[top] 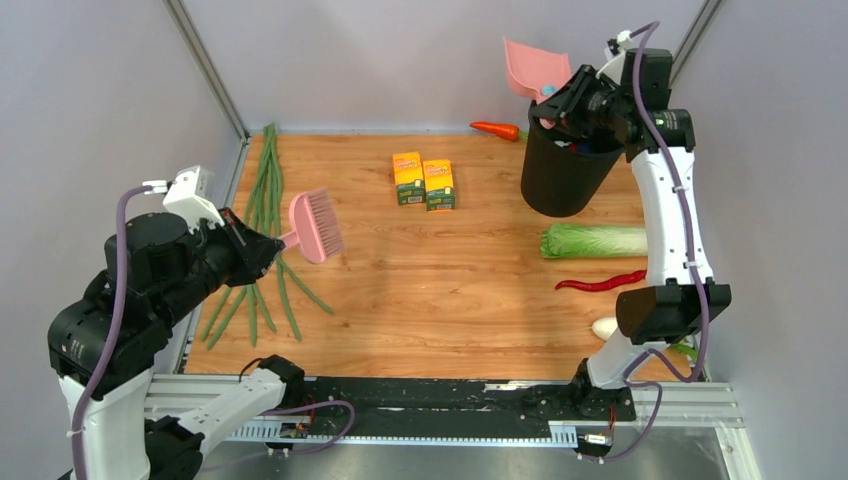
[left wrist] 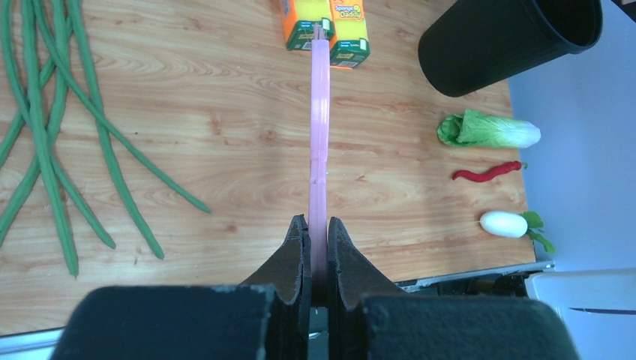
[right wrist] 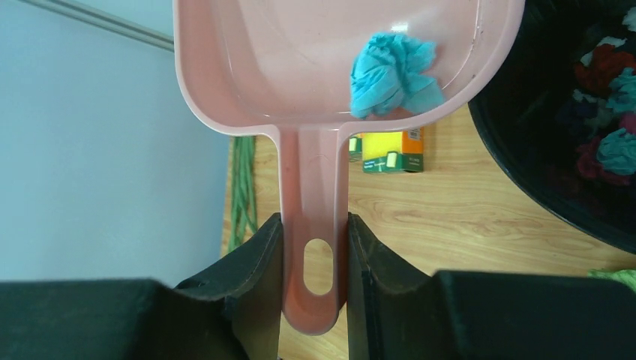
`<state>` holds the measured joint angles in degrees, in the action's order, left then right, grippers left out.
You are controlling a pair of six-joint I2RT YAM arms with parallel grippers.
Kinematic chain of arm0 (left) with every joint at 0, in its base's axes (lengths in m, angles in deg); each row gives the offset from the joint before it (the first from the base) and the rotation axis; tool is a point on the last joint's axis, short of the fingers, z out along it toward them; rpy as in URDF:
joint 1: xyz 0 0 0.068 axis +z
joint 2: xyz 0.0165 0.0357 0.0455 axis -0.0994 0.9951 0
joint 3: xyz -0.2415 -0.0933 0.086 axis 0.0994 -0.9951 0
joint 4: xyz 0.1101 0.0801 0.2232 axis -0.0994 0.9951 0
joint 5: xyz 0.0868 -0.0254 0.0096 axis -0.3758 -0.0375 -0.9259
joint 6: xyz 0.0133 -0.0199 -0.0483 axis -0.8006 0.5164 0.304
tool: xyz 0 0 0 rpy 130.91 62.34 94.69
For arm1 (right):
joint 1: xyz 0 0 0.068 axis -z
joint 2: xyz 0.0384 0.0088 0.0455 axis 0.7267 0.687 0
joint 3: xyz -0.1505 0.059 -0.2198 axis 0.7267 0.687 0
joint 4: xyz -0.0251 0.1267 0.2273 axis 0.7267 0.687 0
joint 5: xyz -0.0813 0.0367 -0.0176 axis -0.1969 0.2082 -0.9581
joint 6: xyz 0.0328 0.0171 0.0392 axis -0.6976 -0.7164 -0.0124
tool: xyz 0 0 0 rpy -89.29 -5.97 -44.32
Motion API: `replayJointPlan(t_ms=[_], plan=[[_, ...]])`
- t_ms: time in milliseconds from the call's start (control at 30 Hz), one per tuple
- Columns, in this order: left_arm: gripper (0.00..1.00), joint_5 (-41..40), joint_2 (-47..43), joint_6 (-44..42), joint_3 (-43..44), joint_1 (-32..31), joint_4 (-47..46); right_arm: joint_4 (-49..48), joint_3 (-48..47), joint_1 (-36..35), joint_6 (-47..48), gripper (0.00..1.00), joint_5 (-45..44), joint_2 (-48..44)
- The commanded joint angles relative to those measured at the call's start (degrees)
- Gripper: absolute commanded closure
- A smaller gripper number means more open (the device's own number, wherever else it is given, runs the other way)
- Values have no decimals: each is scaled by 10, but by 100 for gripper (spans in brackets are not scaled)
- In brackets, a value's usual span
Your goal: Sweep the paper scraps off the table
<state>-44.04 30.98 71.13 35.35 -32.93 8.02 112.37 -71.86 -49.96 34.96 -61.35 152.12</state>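
My right gripper (top: 560,105) (right wrist: 315,225) is shut on the handle of the pink dustpan (top: 528,68) (right wrist: 315,67), held raised and tilted over the black bin (top: 562,170) (right wrist: 570,187). One teal paper scrap (right wrist: 390,71) lies in the pan near its bin-side edge; it shows as a small blue spot in the top view (top: 548,89). More teal scraps (right wrist: 619,150) lie inside the bin. My left gripper (top: 268,245) (left wrist: 318,225) is shut on the handle of the pink brush (top: 318,226) (left wrist: 320,120), held above the left of the wooden table (top: 420,290). No scraps show on the table.
Long green beans (top: 262,230) lie at the table's left. Two yellow-orange boxes (top: 424,180) stand at mid back. A carrot (top: 497,130), a cabbage (top: 594,241), a red chilli (top: 602,283) and a white radish (top: 606,327) lie on the right side.
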Motion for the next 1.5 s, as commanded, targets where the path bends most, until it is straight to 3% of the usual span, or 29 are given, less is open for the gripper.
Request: replayJointPlan(t_ms=[0,167,400,633,833,1000,1467], plan=[[100,-6,-14,22,13,2,89,-94,12,52,-76,100,113,-4],[100,-10,-20,32,11,1,97,-148,18,80,-130,100,164,0],[100,-12,-25,39,-2,2,93,-356,137,128,-300,100,245,-35],[100,-12,-28,48,-13,2,78,-469,217,163,-397,100,283,-45],[100,-12,-31,49,-33,1,57,-782,355,187,-645,100,295,-71],[100,-9,-16,45,-25,1,46,-1036,467,190,-857,100,241,-72],[100,1,5,22,-32,2,17,-1349,584,169,-1128,100,40,-24]])
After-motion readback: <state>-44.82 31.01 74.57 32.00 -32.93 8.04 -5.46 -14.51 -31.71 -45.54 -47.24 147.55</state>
